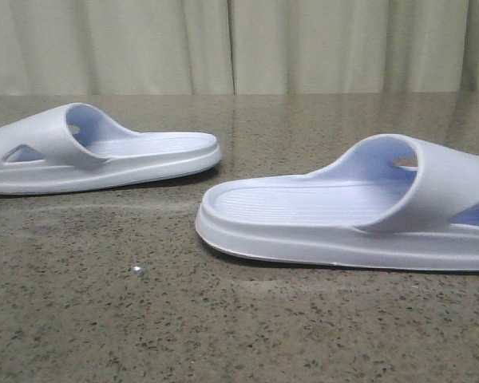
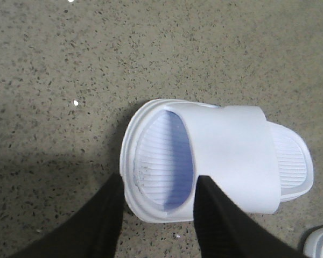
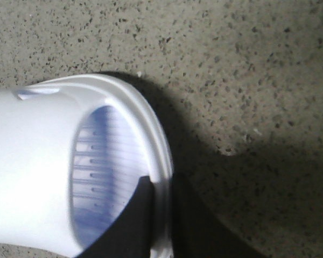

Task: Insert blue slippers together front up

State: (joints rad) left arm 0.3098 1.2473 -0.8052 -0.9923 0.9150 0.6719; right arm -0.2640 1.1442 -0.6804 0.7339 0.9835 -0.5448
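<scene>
You see the left gripper (image 2: 157,185) open around the left slipper (image 2: 220,156), and the right gripper (image 3: 160,215) pinching the right slipper's (image 3: 37,161) rim

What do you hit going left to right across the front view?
Pale lavender-blue foam slide sandal with its strap at the left edge → bare strip of speckled stone tabletop → second matching foam slide sandal, strap at the right edge.
</scene>
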